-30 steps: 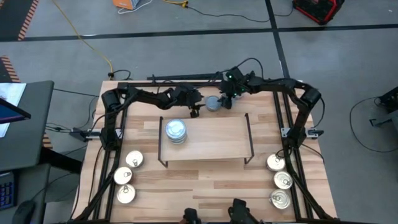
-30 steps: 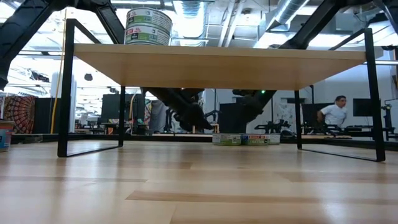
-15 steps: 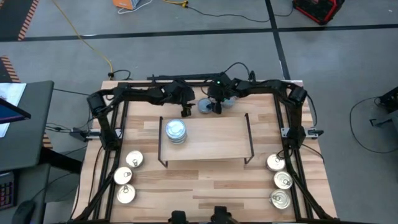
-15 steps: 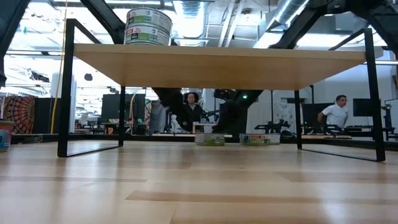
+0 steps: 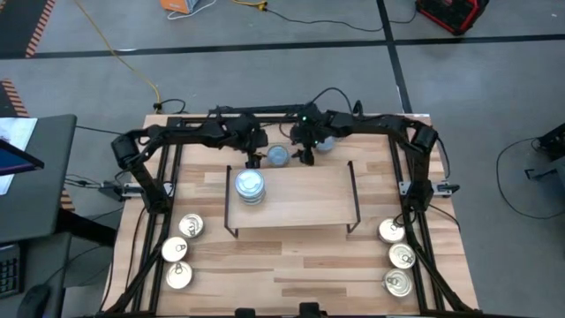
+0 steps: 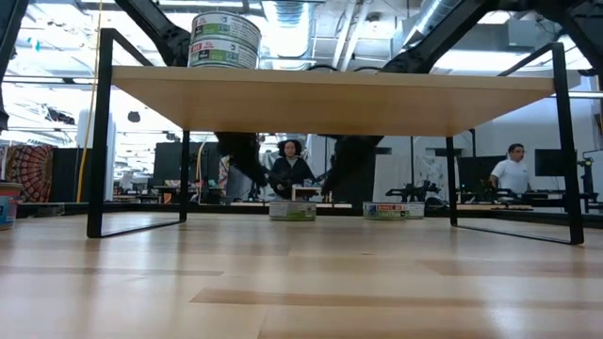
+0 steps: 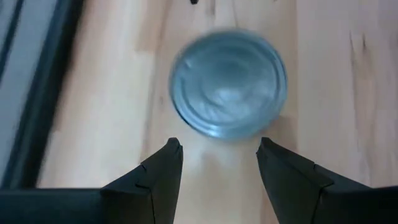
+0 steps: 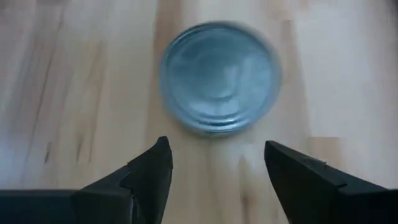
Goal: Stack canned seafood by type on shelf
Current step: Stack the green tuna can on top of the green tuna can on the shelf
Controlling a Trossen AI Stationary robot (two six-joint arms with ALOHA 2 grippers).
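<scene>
Lying nearest, at the tabletop's (image 5: 291,274) front edge, are six silver pull-tab tins: three in a column on the left (image 5: 179,250) and three in a column on the right (image 5: 396,257). Behind them, in the middle of the tabletop, stands the shelf (image 5: 305,199), a light wooden top on thin black legs. A stack of blue-grey tins (image 5: 249,186) sits on the left part of its top; in the low view that stack (image 6: 225,40) shows at least two tins high, with printed labels.

Past the shelf, along the far side of the tabletop, both arms reach in toward the centre. A blue-grey tin (image 5: 278,156) lies flat on the wood between the two hands. The left hand (image 5: 253,161) hangs just left of it, fingers spread and grasping nothing; its wrist view shows the tin (image 7: 227,84) just ahead of the parted fingertips (image 7: 168,152). The right hand (image 5: 306,157) hangs just right of that tin, also released and empty. Another blue-grey tin (image 5: 323,141) lies just beyond it, partly hidden by the arm. The right wrist view shows a tin (image 8: 219,76) ahead of its open fingertips (image 8: 158,152), not touched.

In the low view three tins (image 6: 292,211) (image 6: 386,211) rest on the tabletop beyond the shelf legs, and people (image 6: 288,169) show in the room behind.
</scene>
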